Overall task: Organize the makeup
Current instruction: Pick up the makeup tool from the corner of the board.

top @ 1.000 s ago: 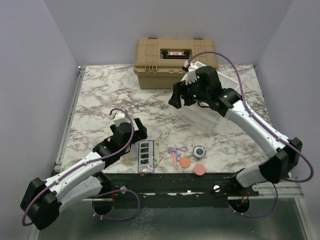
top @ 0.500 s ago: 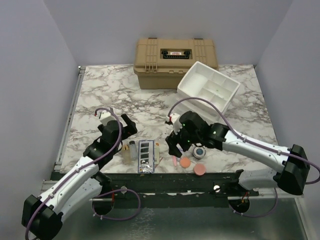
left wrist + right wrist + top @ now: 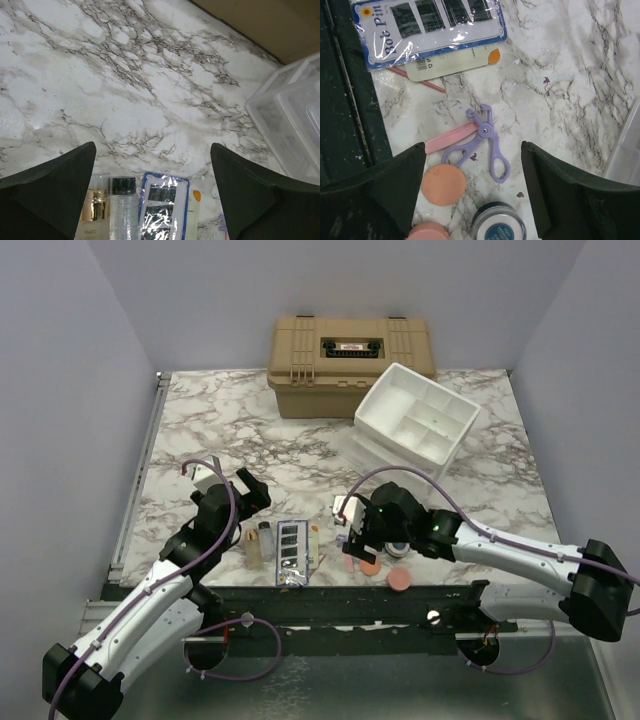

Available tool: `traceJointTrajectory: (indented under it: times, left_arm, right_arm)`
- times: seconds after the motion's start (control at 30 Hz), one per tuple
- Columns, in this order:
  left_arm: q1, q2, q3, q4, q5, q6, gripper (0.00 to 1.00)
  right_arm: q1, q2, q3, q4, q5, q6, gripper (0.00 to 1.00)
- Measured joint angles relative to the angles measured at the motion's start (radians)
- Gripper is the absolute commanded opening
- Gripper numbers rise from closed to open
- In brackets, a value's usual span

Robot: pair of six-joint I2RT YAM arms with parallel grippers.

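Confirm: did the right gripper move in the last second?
Yes. The right gripper pulled well away from the tan case, down the top view toward the camera; it now hovers open over the curler.

purple curler (image 3: 487, 142) flat | orange disc (image 3: 443, 183) beside | dark jar (image 3: 499, 227) upright | pin card (image 3: 427, 25) flat

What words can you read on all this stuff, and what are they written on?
"Bob Pin": on the blue hairpin card, in the right wrist view; glare hides anything that follows.
"MAZO": on the gold bottle, low in the left wrist view; the picture's edge may cut it off.
Label on the tan case: too small to read.
Blue lid of the round jar: print too blurred to read.
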Motion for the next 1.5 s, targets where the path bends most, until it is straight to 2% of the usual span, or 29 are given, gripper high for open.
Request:
traceJointTrajectory:
  times: [0.27,0.4,1.03,1.43,1.5]
  left_arm:
    - [0.002,0.004,0.0,-0.003,0.0,-0.003,0.99]
    - [0.002,0.005,0.0,-0.006,0.0,-0.003,0.99]
    - [0.003,0.001,0.0,-0.006,0.006,-0.018,0.99]
    - [0.006,-0.003,0.0,-0.006,0.009,-0.018,0.99]
    - [0.008,-0.003,0.0,-0.006,0.009,-0.018,0.99]
  right_arm:
    - [0.0,0.138,0.015,0.025,0.003,-0.116,0.82]
    - [0.0,0.164,0.015,0.037,0.005,-0.125,0.78]
    - [-0.022,0.325,0.074,0.089,0.048,-0.151,0.75]
    - [-0.05,0.378,0.089,0.089,0.029,-0.187,0.61]
    - [-0.05,0.393,0.093,0.087,0.026,-0.188,0.51]
